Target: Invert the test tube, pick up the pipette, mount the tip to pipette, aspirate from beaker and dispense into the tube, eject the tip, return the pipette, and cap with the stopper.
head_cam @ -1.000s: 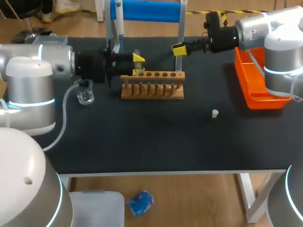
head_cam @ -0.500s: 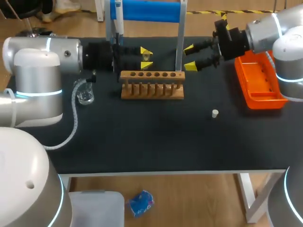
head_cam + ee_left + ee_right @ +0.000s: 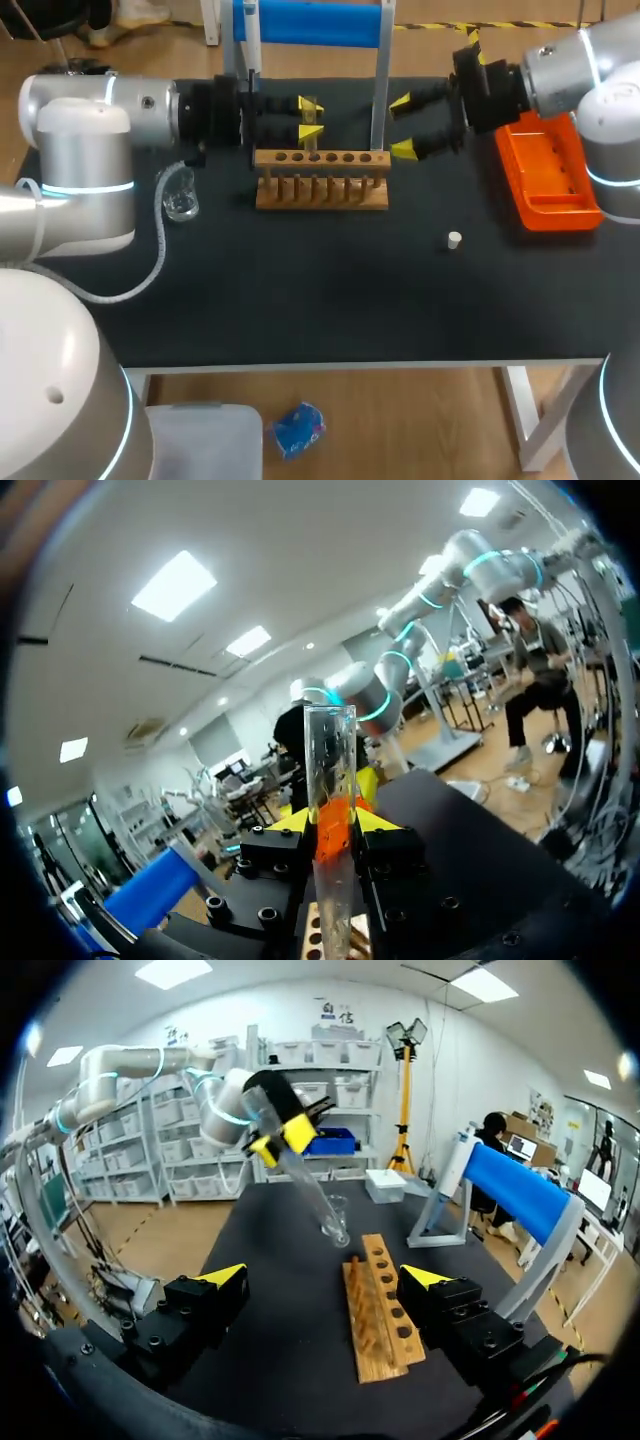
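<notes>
Test tube (image 3: pixel 330 755) in left hand (image 3: pixel 332 823)

text: none legible | labels: none legible | numbers: none legible | signs: none legible

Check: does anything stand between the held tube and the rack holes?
Nothing visible does. The left gripper holds the tube above the rack; the open right gripper is off by the rack's right end.
</notes>
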You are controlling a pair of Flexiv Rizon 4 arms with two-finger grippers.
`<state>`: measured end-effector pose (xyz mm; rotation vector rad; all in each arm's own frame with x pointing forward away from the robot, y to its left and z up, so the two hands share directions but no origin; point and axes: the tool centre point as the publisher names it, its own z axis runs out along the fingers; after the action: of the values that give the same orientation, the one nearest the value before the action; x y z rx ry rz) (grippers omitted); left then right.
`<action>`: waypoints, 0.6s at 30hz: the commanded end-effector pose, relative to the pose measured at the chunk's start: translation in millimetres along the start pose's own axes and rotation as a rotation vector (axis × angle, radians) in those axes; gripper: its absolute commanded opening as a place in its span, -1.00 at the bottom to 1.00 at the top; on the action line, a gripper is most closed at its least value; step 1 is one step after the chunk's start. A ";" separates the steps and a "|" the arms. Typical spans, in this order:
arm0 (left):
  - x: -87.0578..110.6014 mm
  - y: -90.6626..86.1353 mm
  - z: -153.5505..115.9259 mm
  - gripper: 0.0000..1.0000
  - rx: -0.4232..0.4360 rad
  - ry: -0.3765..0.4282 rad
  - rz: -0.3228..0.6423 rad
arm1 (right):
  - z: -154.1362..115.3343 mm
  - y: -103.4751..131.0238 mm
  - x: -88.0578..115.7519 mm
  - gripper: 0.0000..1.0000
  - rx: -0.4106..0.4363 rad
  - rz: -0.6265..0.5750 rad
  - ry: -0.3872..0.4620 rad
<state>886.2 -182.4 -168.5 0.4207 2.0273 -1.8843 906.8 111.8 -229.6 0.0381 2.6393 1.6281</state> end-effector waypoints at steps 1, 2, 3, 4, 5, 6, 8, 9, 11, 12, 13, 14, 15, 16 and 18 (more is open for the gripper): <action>-20.4 3.6 8.2 -1.00 0.026 0.034 -0.238 | -2.9 -18.7 -11.0 1.00 0.021 -0.038 0.048; -24.1 5.1 10.0 -1.00 0.032 0.041 -0.262 | -3.4 -22.9 -12.5 1.00 0.022 -0.049 0.053; -28.8 5.3 11.7 -1.00 0.039 0.036 -0.246 | -3.9 -26.5 -13.2 1.00 0.021 -0.056 0.064; -32.2 6.2 13.0 -1.00 0.032 0.035 -0.254 | -4.0 -30.0 -15.0 1.00 0.024 -0.057 0.061; -35.1 7.6 14.5 -1.00 0.035 0.037 -0.259 | -4.2 -34.0 -16.8 1.00 0.029 -0.066 0.063; -38.8 8.9 16.0 -1.00 0.040 0.036 -0.256 | -4.2 -37.6 -19.3 1.00 0.031 -0.070 0.066; -44.0 13.0 18.6 -1.00 0.036 0.036 -0.260 | -3.3 -45.4 -24.6 1.00 0.056 -0.082 0.062; -46.6 15.2 19.7 -1.00 0.035 0.037 -0.262 | -2.6 -49.0 -26.8 1.00 0.059 -0.087 0.067; -50.0 18.3 22.4 -1.00 0.034 0.040 -0.266 | -1.0 -55.5 -32.2 1.00 0.054 -0.094 0.072; -51.4 19.8 23.5 -1.00 0.029 0.039 -0.265 | 0.1 -58.9 -35.3 1.00 0.058 -0.108 0.074; -52.6 21.2 24.5 -1.00 0.029 0.040 -0.269 | 1.6 -62.2 -38.2 1.00 0.068 -0.120 0.070; -53.7 22.6 25.7 -1.00 0.030 0.042 -0.272 | 3.2 -64.5 -40.0 1.00 0.076 -0.135 0.070; -54.4 24.5 26.5 -1.00 0.027 0.044 -0.278 | 4.8 -66.9 -42.1 1.00 0.077 -0.148 0.073; -55.2 26.2 27.2 -1.00 0.026 0.042 -0.284 | 6.3 -69.3 -44.0 1.00 0.075 -0.157 0.076; -56.1 29.1 29.0 -1.00 0.027 0.044 -0.289 | 9.4 -72.6 -48.1 1.00 0.071 -0.174 0.078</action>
<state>943.1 -204.7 -168.5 0.1522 2.1768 -2.0681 944.2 82.2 -289.4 -0.2136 2.6586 1.4876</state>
